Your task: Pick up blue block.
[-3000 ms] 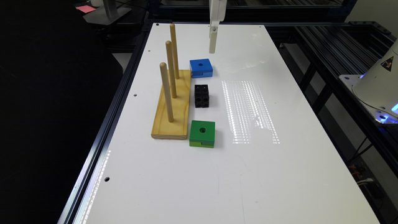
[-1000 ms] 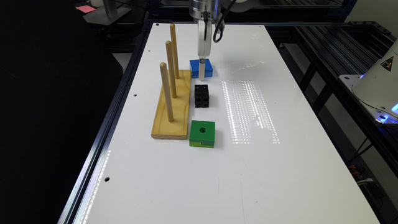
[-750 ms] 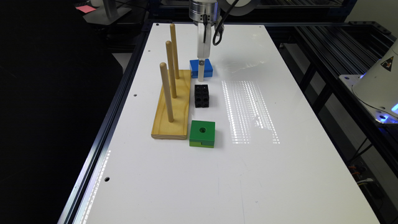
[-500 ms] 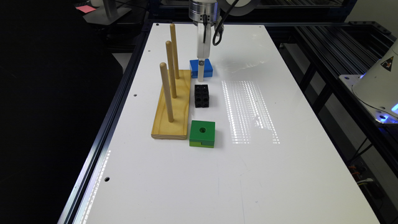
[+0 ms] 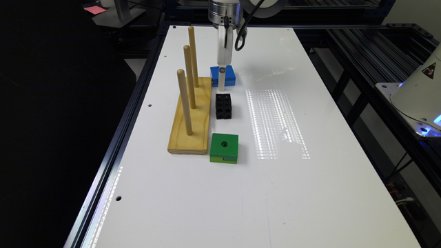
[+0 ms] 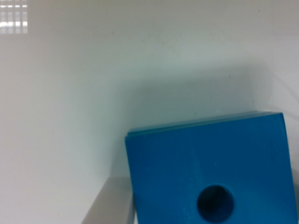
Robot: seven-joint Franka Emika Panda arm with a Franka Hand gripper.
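Since three seconds ago the arm has been coming down from above the far end of the bench, and its claw [image 5: 222, 81] is now sitting low at the blue block [image 5: 223, 75], where it has been standing almost unmoved for the last second.

The white bench [image 5: 310, 179] is carrying everything and is catching a grid of light reflections toward its edge at the exterior view's right. The wooden peg board [image 5: 191, 117] is lying along the edge at the exterior view's left, its three upright pegs standing in a row. The white claw is hanging straight down from the wrist and is covering the middle of the block's near side. How far it is opened cannot be told: in the wrist view a pale finger [image 6: 110, 203] is showing beside the block's edge, but the other side is out of the picture, so a grip on the block is not confirmed.

The green block [image 5: 224, 148] is resting beside the peg board's near end. The blue block [image 6: 212, 168] is sitting flat on the bench beside the peg board's far end, its round hole facing up. The black cube [image 5: 223, 106] is lying between the two blocks.
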